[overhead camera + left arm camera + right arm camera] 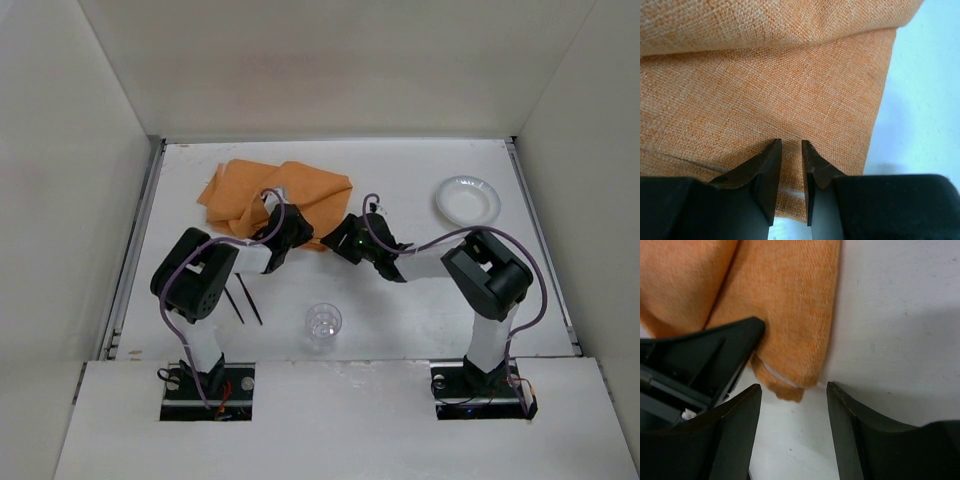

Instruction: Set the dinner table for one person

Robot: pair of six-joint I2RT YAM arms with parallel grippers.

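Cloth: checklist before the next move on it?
1. Cloth flat: not ok, it lies crumpled and folded.
2. Right gripper ready to pinch: ok, open, with a cloth corner at the gap.
3. Left gripper has a hold on the cloth: cannot tell. The jaws are nearly closed over the cloth.
4. Clearance between the grippers: cannot tell. They sit close together at the cloth's near edge.
5. Glass out of the way: ok, upright, near the bases, apart from both arms.
6. Plate off the cloth: ok, it sits apart, to the right.
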